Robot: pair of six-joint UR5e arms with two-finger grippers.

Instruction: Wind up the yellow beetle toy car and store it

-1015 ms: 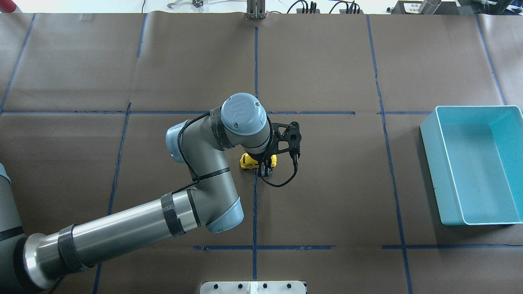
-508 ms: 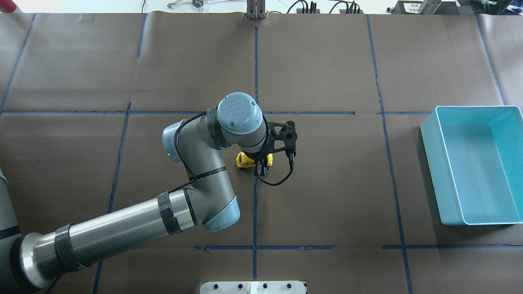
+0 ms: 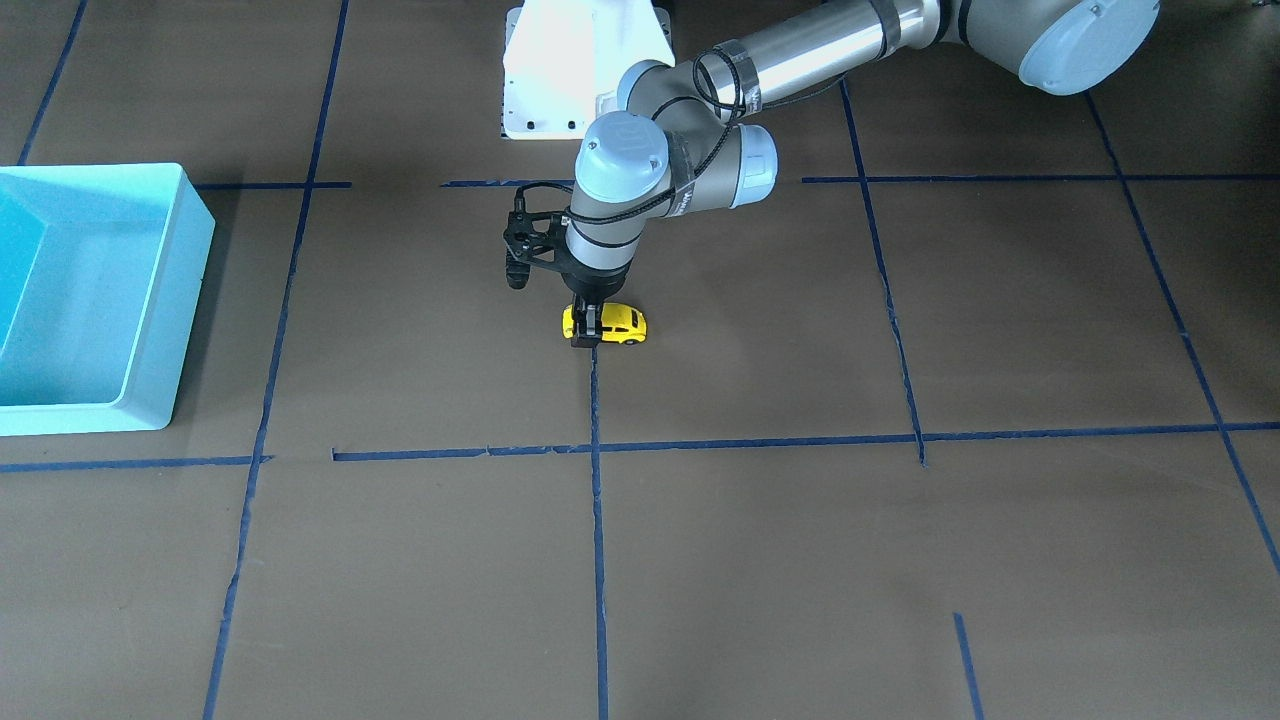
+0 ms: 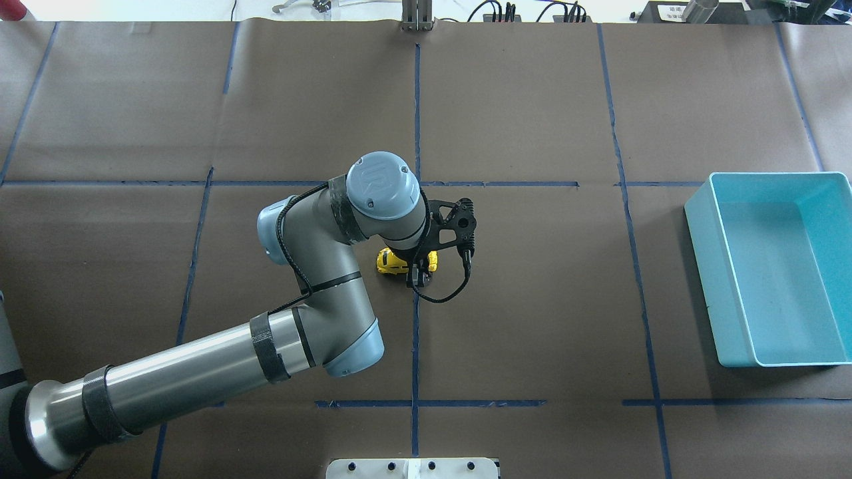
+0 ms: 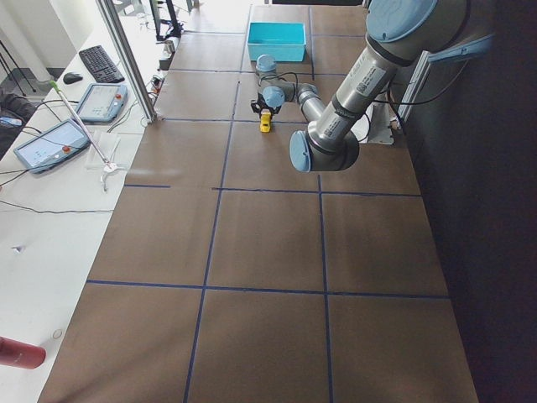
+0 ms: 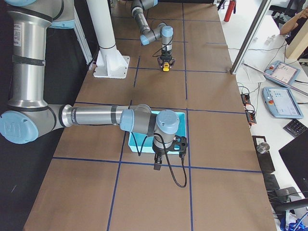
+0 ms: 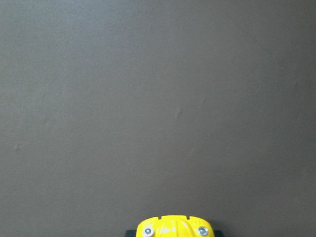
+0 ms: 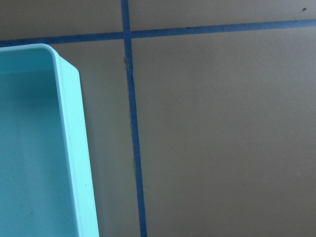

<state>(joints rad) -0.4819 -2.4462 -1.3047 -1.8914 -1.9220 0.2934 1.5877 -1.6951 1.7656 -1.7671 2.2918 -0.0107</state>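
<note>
Leftward slid yellow beetle toy car point(image 3: 622, 324) (clamped by left tool point(image 3: 586, 331)).

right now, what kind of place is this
Probably a robotics lab workcell: left arm and right arm at a brown-papered table gridded with blue tape, teach pendants on the side bench.

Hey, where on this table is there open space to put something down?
Free: the whole far row of squares beyond the car; the stretch between the car and the bin; the near squares right of the left arm. Crowded only at centre, where the left tool grips the car.
</note>
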